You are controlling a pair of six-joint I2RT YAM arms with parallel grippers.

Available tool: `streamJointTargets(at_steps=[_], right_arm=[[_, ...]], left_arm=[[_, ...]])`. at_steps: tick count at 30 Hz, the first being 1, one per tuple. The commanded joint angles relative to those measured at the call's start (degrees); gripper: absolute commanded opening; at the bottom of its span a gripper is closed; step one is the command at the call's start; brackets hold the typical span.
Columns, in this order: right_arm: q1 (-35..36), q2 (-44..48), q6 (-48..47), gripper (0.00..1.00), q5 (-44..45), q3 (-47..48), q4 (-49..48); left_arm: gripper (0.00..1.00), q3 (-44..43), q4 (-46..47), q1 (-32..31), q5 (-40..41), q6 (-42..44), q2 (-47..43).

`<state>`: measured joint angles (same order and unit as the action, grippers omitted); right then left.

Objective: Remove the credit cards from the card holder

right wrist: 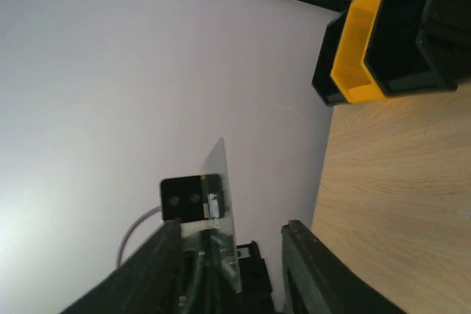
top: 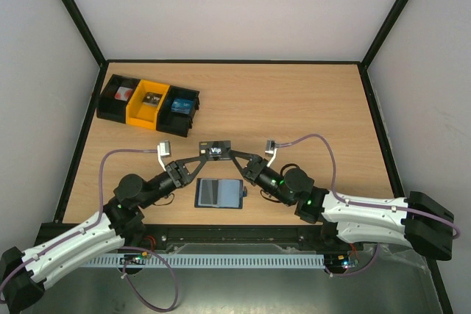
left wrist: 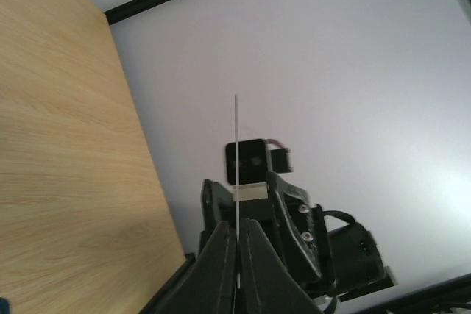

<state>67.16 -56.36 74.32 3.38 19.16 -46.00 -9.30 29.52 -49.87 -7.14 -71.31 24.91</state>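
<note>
Surroundings: pale wooden surface (top: pixel 294 108) inside white walls with a black frame.
Card holder: the dark blue card holder (top: pixel 219 193) lies open and flat near the front edge, between the two arms, with its grey-blue inner panel facing up.
Credit card: a black credit card (top: pixel 218 151) marked "VIP" hangs in the air just beyond the card holder, between both end effectors.
Left end effector: the left end effector (top: pixel 200 157) is clenched on the card's left end. Its wrist view shows the card edge-on between the fingers.
Right end effector: the right end effector (right wrist: pixel 234 229) is released, jaws apart, with the card close beside one finger.
Bins: a black-and-yellow row of bins (top: pixel 149 104) stands at the far left.
</note>
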Motion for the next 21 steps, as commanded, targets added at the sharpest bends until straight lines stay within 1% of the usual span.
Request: streamJointTargets(at_steps=[1, 5, 8, 11, 16, 18, 21], right_arm=[[0.3, 4.1, -3.1, 0.44, 0.6, -2.2, 2.3], [0.3, 9.9, -7.5, 0.66, 1.2, -2.7, 10.6], [0.4, 14.5, -10.1, 0.83, 1.5, -3.6, 14.2], [0.3, 18.2, -12.3, 0.98, 1.3, -3.9, 18.4], [0.3, 22.5, -14.9, 0.98, 1.4, -4.6, 23.8], [0.3, 23.7, -15.6, 0.98, 1.8, -4.8, 26.1], [0.4, 25.6, -15.9, 0.98, 2.4, -5.3, 28.7]], left_arm=[[0.03, -2.3, -6.7, 0.1, 1.7, 5.1, -1.3], [0.03, -6.5, -15.0, 0.8, 1.6, 9.6, -0.5], [0.03, -10.0, -20.4, 2.1, 0.9, 12.8, 2.2], [0.03, -13.8, -24.6, 4.9, -2.6, 15.9, 6.1], [0.03, -19.8, -28.9, 12.0, -11.8, 21.2, 13.0], [0.03, -22.8, -31.9, 16.2, -15.0, 24.1, 15.9], [0.03, -26.4, -34.7, 24.3, -21.3, 28.1, 19.9]])
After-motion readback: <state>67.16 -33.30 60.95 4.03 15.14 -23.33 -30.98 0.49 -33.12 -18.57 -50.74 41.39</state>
